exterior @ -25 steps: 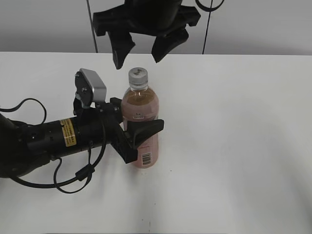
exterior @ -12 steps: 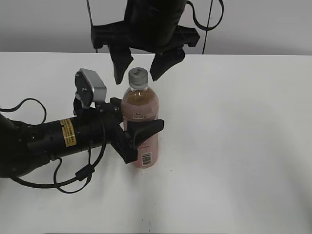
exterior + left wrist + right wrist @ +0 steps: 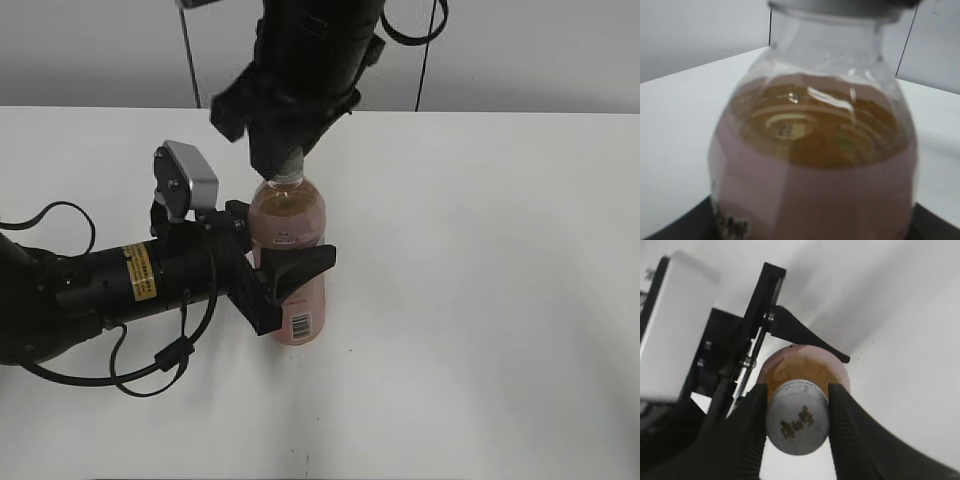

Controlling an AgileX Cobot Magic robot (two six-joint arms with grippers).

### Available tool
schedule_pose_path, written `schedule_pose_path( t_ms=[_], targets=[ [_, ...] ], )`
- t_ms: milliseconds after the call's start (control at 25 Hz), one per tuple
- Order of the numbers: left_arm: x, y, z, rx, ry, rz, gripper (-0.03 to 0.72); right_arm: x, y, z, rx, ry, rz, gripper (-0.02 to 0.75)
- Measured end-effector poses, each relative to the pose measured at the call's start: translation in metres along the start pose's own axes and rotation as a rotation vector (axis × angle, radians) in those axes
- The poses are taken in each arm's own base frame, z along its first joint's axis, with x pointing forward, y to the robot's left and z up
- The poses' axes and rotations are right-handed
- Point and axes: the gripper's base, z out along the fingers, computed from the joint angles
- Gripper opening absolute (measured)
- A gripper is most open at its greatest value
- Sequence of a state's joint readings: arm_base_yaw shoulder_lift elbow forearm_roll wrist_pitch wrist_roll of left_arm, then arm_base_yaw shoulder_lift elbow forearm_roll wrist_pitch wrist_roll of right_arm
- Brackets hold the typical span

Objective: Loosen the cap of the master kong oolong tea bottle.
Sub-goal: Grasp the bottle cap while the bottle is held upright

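Note:
The master kong oolong tea bottle (image 3: 290,260) stands upright on the white table, clear with amber tea and a pink label with a barcode. My left gripper (image 3: 285,280) is shut on its body from the left; the bottle fills the left wrist view (image 3: 815,165). My right gripper (image 3: 285,150) has come down from above and is shut on the cap (image 3: 797,417), a white round cap with a dark mark on top, held between the two black fingers (image 3: 797,420). In the exterior view the cap is almost hidden by the fingers.
The white table (image 3: 480,300) spreads around the bottle. A grey wall stands behind it. The left arm with its cables (image 3: 100,290) lies low across the table's left side. The right arm (image 3: 310,50) hangs above the bottle.
My right gripper has come down from above the bottle and closed its open fingers on the cap. The left gripper and the bottle have not moved.

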State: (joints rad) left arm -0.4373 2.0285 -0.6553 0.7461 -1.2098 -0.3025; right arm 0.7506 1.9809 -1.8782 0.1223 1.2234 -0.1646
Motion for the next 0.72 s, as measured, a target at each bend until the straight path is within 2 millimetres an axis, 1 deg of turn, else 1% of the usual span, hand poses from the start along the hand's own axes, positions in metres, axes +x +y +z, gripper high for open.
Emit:
schedule_pose_path(
  t_ms=[240, 320, 400, 520, 680, 720],
  targets=[
    [0.0000, 0.0000, 0.0000, 0.001, 0.000, 0.000, 0.400, -0.0001, 0.0006, 0.0000, -0.006, -0.003, -0.717, 0.278],
    [0.0000, -0.0001, 0.0000, 0.001, 0.000, 0.001, 0.400, 0.0000, 0.0009, -0.0005, -0.008, -0.005, -0.873, 0.278],
    [0.0000, -0.0001, 0.0000, 0.001, 0.000, 0.001, 0.400, 0.0000, 0.0012, -0.0008, -0.010, -0.007, -0.928, 0.278],
    [0.0001, -0.0002, 0.0000, 0.002, 0.001, 0.003, 0.400, 0.0000, 0.0014, -0.0014, -0.010, -0.009, -0.954, 0.278],
    [0.0001, -0.0003, 0.0000, 0.003, 0.001, 0.004, 0.400, 0.0000, 0.0015, -0.0014, -0.011, -0.010, -0.914, 0.279],
    [0.0001, -0.0003, 0.0000, 0.003, 0.001, 0.004, 0.400, 0.0000, 0.0015, -0.0014, -0.012, -0.009, -0.889, 0.295]
  ],
)
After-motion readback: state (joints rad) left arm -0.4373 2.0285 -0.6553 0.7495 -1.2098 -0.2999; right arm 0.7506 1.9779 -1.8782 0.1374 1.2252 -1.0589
